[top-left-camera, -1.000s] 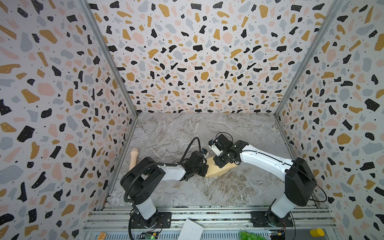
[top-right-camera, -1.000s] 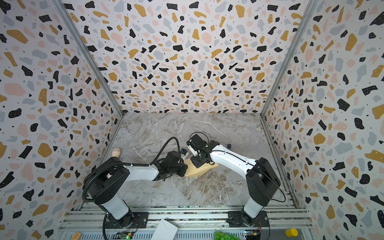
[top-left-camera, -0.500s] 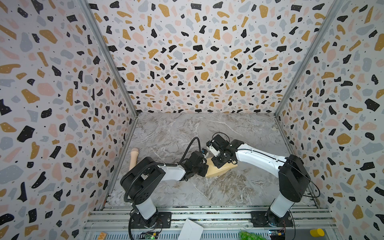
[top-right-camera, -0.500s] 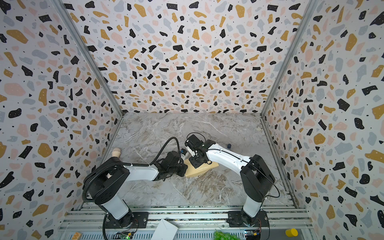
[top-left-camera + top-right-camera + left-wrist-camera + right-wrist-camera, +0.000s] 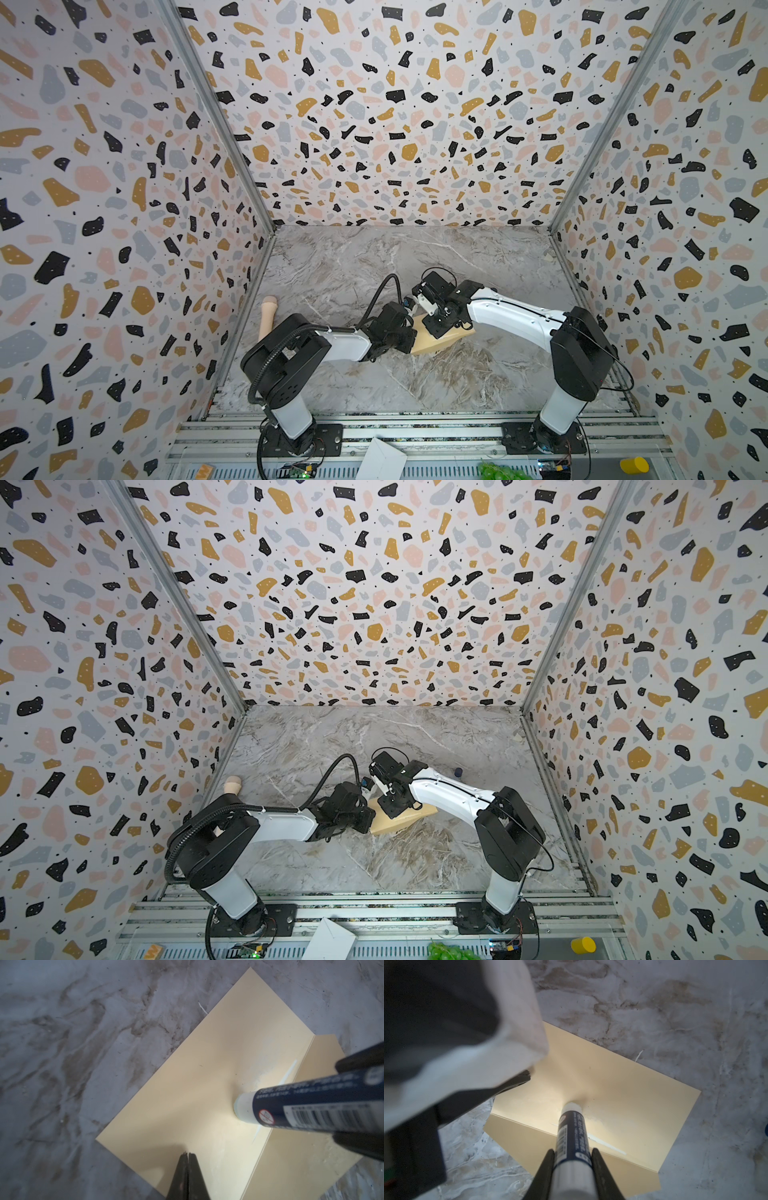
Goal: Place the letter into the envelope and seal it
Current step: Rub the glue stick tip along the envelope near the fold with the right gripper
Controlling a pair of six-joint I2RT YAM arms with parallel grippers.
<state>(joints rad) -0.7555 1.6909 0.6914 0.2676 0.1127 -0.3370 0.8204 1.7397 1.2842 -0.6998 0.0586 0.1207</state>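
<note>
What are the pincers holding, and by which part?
The right pincer clamps a glue stick around its barrel, tip on the envelope. The left pincer is shut, empty.

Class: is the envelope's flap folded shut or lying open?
Open. In the left wrist view the envelope has its flap spread flat beyond the fold, not over the body; the glue stick presses on the body.

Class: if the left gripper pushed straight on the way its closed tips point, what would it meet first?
The envelope: the shut left gripper aims down onto its tan face and may be touching it; depth is unclear. The glue stick stands aside of that line.
</note>
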